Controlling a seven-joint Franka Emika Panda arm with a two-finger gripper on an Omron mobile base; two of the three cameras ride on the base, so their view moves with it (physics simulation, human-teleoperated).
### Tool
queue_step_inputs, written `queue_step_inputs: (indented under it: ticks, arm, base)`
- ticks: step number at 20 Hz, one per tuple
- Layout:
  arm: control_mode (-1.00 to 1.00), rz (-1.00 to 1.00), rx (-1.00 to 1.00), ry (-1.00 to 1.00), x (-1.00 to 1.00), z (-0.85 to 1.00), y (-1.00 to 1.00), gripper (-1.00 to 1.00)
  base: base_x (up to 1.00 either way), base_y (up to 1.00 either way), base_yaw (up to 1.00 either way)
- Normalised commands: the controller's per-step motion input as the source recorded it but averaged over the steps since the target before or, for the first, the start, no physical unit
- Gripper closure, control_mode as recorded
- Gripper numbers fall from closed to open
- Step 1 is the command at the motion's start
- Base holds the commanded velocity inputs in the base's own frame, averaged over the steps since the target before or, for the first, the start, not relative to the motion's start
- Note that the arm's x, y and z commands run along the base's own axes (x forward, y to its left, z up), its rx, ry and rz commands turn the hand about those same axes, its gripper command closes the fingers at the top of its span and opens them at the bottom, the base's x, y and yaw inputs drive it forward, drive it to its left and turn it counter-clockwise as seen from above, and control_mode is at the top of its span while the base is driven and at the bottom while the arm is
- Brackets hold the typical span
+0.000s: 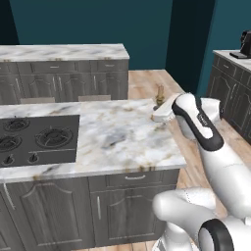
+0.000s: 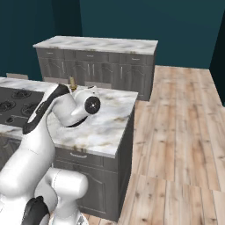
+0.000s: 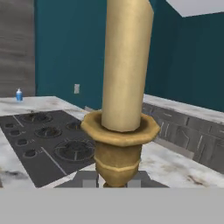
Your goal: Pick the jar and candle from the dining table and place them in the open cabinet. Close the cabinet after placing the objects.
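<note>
The candle (image 3: 124,65), a pale-yellow taper in a brass holder (image 3: 119,148), stands upright and close in the hand view. My gripper (image 3: 114,180) is shut on the holder's base, with a grey fingertip (image 3: 86,179) on either side. From the base cameras the candle (image 1: 159,92) (image 2: 71,81) shows small at the far right corner of the dining table (image 1: 122,139) (image 2: 112,121), just past my hand (image 1: 163,112). I cannot tell whether its base touches the marble. The jar is out of view. The open cabinet is out of view.
The black gas cooktop (image 1: 37,139) (image 3: 48,135) is set into the table's left part. A second marble counter (image 1: 63,51) (image 2: 96,44) runs behind, and another counter with a black appliance (image 1: 243,46) stands at the right. A small blue bottle (image 3: 19,94) sits far off. Wood floor (image 2: 180,132) lies open on the right.
</note>
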Motion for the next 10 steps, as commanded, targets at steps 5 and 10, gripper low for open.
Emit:
queue_step_inputs:
  ticks: [5, 10]
  arm:
    - [-1.0, -0.26, 0.01, 0.0, -0.44, 0.3, 0.0, 1.0]
    - [-1.0, -0.23, 0.0, 0.0, -0.44, 0.32, 0.0, 1.0]
  base:
    - [0.0, 0.0, 0.0]
    - [0.0, 0.0, 0.0]
